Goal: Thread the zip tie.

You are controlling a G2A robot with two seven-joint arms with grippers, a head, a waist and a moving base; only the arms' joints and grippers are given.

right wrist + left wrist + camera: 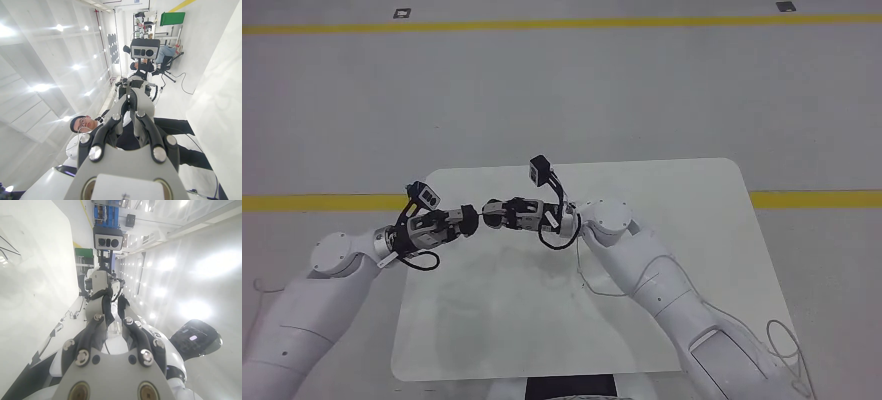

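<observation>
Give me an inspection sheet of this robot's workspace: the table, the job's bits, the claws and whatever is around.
surface: white table with rounded corners.
job's things: zip tie too thin to make out between the gripper tips.
clutter: nothing seen.
grippers: left gripper and right gripper meet tip to tip above the table's far part; the right one's fingers are closed together.
cables: black cable loops at the wrists; thin cable beside the right arm.
surroundings: yellow floor lines, green bin, blue rack.
</observation>
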